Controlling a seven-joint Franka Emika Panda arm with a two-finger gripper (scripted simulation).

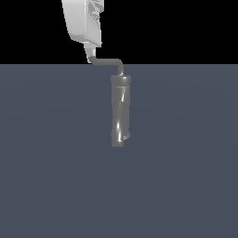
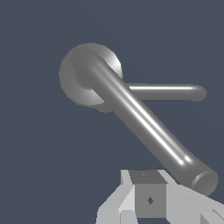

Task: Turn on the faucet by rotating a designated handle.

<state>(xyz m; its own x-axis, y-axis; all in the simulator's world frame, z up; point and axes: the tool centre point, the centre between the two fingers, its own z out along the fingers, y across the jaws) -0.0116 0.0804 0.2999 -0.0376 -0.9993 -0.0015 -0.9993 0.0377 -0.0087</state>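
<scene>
**Supervisor:** Report the current step.

**Operator:** I have the tool (image 1: 90,58) at the free end of the handle (image 1: 108,61), which runs level from the top of the faucet (image 1: 120,111) toward the exterior view's left. The faucet stands upright near the middle of the counter (image 1: 186,186). I judge this the engagement step, with the rotation itself to follow.

**Supervisor:** State of the tool?

**Operator:** I cannot tell whether it is spread or pinching the rod; the exterior view shows contact or near contact only, and the wrist view shows one finger (image 2: 148,199) beside the rod's end.

**Supervisor:** Next move?

**Operator:** In my judgement, a sideways push sweeping the rod's tip in an arc about the faucet's axis, holding height so the finger does not slip off.
</scene>
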